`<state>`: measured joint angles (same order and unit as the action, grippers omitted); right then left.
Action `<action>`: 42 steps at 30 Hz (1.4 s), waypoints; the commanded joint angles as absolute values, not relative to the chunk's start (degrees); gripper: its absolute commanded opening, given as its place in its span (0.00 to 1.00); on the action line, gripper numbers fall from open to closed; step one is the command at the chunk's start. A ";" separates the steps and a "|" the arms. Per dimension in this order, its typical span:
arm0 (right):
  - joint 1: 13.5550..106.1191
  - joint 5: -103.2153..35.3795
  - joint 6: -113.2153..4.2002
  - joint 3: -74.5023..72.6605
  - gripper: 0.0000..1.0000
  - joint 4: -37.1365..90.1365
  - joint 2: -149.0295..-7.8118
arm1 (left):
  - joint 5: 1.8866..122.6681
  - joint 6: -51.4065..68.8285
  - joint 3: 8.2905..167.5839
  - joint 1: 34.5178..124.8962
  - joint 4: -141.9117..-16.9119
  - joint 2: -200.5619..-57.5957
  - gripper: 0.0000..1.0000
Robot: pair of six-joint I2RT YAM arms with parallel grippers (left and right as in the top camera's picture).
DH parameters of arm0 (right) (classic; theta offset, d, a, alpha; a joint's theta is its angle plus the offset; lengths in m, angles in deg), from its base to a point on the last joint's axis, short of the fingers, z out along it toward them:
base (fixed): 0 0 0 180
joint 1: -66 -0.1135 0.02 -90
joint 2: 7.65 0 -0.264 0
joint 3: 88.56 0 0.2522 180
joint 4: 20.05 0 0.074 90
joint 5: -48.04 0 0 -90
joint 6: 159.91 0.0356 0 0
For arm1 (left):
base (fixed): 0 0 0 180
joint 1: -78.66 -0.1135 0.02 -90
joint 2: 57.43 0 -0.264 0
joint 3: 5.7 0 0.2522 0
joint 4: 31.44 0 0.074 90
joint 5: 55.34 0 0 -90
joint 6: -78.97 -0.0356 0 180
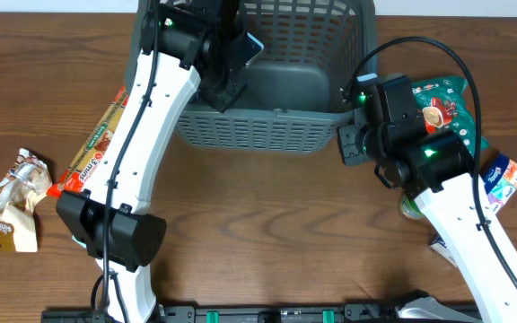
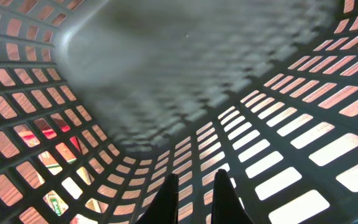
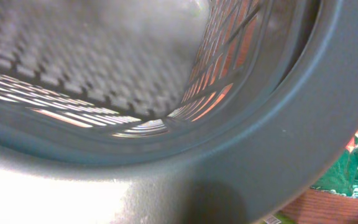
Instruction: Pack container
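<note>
The left claw is drawn closed, with nothing between its fingers. It hangs inside the container, above the grey base and near the left lattice wall. The right claw is closed too. Its fingers are hidden in its own wrist view, which the thick rim fills, so whether they pinch that rim cannot be told. Seen from overhead, it sits against the container's near right corner, on the outside.

The container stands upright at the middle of the far edge of the table. A long orange packet lies toward the left edge, partly beneath the left arm. A brown-and-white packet lies at the left edge itself. A green packet lies just right of the container, and a blue-and-white packet lies at the right edge.
</note>
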<state>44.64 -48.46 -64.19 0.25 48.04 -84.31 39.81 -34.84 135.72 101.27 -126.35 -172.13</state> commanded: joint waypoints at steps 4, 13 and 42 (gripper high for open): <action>43.96 -49.25 -63.03 0.93 0.01 47.47 -84.22 | 39.98 -34.29 136.07 101.51 -127.42 -171.12 0.06; 43.98 -49.29 -63.03 0.93 0.01 47.47 -84.22 | 39.98 -34.29 136.07 101.53 -127.49 -171.12 0.06; 44.44 -47.81 -40.89 0.93 0.76 61.48 -84.09 | 27.02 -23.67 136.09 99.48 -114.85 -164.06 0.68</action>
<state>44.64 -44.55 -51.58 0.25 60.08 -84.31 29.99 -28.68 135.69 100.85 -115.16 -169.31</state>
